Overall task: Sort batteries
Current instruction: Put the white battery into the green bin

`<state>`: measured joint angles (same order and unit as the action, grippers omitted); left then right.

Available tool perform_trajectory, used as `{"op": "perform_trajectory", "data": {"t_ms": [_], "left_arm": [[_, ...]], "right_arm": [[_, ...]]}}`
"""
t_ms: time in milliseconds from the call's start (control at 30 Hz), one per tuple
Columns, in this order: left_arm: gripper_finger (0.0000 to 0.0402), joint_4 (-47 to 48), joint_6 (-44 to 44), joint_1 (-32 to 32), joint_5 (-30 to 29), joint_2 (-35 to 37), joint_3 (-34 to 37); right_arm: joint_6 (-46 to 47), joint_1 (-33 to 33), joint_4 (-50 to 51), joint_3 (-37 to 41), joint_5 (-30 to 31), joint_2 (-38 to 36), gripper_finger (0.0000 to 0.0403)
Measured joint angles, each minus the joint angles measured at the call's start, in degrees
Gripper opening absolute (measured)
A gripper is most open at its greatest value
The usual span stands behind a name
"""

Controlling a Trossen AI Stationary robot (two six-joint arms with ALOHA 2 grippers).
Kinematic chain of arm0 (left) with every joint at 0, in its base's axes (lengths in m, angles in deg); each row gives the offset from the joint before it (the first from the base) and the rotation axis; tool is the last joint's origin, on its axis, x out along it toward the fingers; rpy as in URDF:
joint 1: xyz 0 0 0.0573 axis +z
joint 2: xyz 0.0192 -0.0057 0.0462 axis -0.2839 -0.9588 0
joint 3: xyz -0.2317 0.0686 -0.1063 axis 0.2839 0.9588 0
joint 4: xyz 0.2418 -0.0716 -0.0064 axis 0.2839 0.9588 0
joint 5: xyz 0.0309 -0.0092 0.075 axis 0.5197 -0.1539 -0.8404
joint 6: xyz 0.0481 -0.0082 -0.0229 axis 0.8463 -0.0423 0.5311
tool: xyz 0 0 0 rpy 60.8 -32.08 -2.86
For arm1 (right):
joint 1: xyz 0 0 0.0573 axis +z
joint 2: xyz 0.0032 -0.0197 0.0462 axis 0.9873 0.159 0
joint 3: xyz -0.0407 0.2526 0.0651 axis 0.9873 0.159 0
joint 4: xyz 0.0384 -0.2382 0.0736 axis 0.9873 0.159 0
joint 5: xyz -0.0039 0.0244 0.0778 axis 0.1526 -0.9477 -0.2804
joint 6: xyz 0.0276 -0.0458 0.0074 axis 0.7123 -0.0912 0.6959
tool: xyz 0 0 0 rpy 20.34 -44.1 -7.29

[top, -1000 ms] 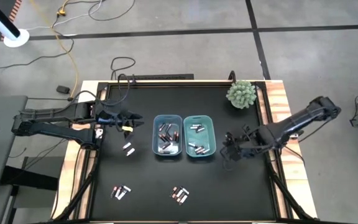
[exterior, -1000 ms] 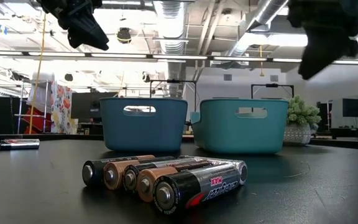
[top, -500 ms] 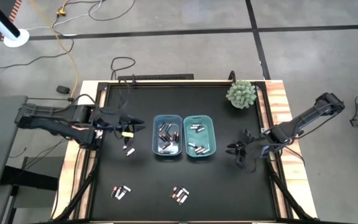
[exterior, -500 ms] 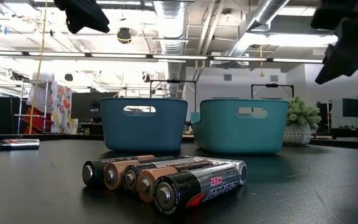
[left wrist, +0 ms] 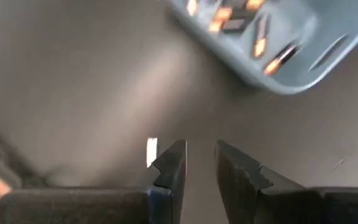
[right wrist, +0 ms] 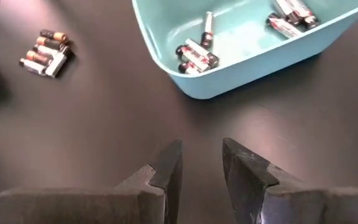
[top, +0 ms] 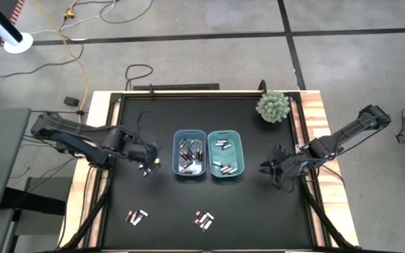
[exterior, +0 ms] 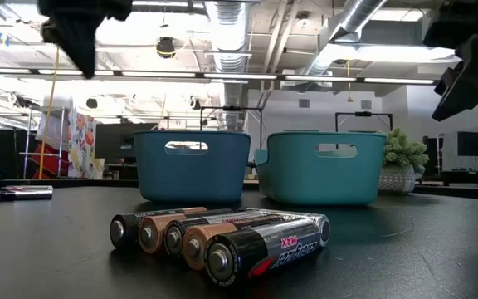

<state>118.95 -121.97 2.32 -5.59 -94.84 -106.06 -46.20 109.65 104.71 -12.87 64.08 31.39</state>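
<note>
My left gripper (top: 148, 161), fingers narrowly parted and empty, hangs over loose batteries (top: 145, 169) beside the blue bin (top: 175, 151). Too narrow a gap could knock them rolling. My right gripper (top: 268, 169), slightly open and empty, waits near the table's right edge.

Two bins sit side by side mid-table: left bin (top: 189, 152), right bin (top: 226, 153), batteries inside both. Plant (top: 273, 106) behind the right bin, near the back edge. Battery clusters near the front edge (top: 137, 216) (top: 203, 220). Loose batteries (top: 145, 169) left of the bins.
</note>
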Motion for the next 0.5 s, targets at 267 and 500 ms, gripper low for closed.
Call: {"op": "perform_trajectory", "data": {"t_ms": [267, 500], "left_arm": [[0.0085, 1.6, -7.0, -0.7, 3.0, -3.9, 3.2], [0.0142, 1.7, -7.5, -0.2, 3.5, -3.0, 8.9]], "right_arm": [[0.3, 0.0, -0.2, 0.0, -1.5, 0.0, 0.0129], [6.7, 0.0, -0.4, 0.0, -2.6, 0.0, 0.0129]]}}
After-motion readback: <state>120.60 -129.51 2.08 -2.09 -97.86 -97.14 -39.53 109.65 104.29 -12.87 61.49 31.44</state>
